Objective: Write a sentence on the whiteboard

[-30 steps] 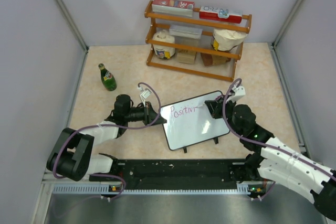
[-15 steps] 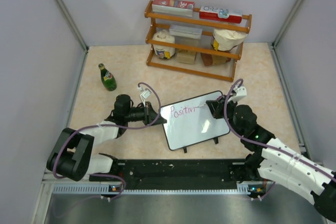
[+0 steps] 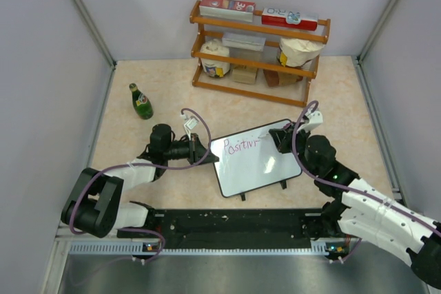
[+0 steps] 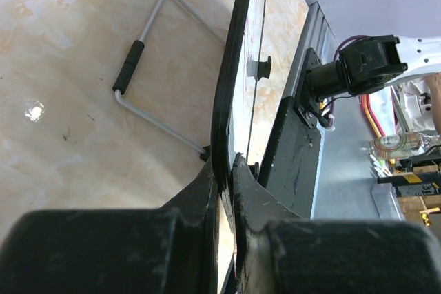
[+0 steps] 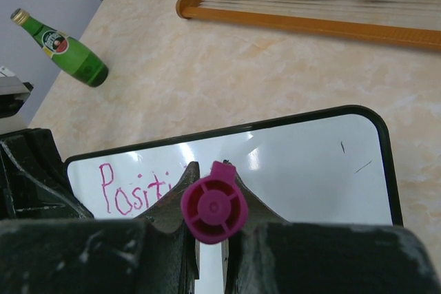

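The whiteboard (image 3: 258, 160) lies tilted on the table, black-framed, and shows in the right wrist view (image 5: 310, 163). Purple-pink letters of the sentence (image 3: 241, 147) read "Positivi"; the right wrist view (image 5: 131, 194) shows "Positi" with the rest hidden by the fingers. My left gripper (image 3: 204, 151) is shut on the board's left edge (image 4: 231, 101), clamping the frame. My right gripper (image 3: 279, 139) is shut on a magenta marker (image 5: 214, 209), held over the board's top right; the tip is hidden.
A green glass bottle (image 3: 141, 101) stands at the back left. A wooden shelf rack (image 3: 258, 49) with boxes, bags and jars stands at the back. The board's wire stand (image 4: 148, 91) rests on the table behind it. Grey walls enclose the sides.
The right gripper with the marker shifted slightly back and forth at the end of the written word; the writing reads about the same. The left arm has not moved.
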{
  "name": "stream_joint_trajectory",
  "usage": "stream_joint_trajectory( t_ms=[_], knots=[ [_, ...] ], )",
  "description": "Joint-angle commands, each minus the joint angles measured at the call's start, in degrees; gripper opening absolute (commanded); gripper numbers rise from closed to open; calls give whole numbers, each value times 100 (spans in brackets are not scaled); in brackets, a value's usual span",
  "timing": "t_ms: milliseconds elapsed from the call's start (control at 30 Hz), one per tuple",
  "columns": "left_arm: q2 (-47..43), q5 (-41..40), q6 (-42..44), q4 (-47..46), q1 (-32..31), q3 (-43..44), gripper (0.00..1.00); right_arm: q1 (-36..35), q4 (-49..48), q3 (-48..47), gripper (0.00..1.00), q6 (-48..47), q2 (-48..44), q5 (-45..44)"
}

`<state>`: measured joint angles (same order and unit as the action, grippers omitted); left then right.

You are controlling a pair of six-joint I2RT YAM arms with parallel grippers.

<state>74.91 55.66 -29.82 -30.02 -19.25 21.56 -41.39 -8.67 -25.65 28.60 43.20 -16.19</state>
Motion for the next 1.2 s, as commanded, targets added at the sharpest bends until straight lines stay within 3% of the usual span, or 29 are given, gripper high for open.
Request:
stream_joint_trajectory(
  t_ms=[0, 833, 1167],
  knots=[
    [76, -398, 539, 128, -27, -12, 0, 69, -329, -204, 0, 5, 30, -7],
    [50, -433, 548, 154, -27, -12, 0, 69, 269, 447, 0, 146, -259, 283],
    [67, -433, 539, 146, -27, -12, 0, 69, 401, 377, 0, 76, -470, -51]
  ],
)
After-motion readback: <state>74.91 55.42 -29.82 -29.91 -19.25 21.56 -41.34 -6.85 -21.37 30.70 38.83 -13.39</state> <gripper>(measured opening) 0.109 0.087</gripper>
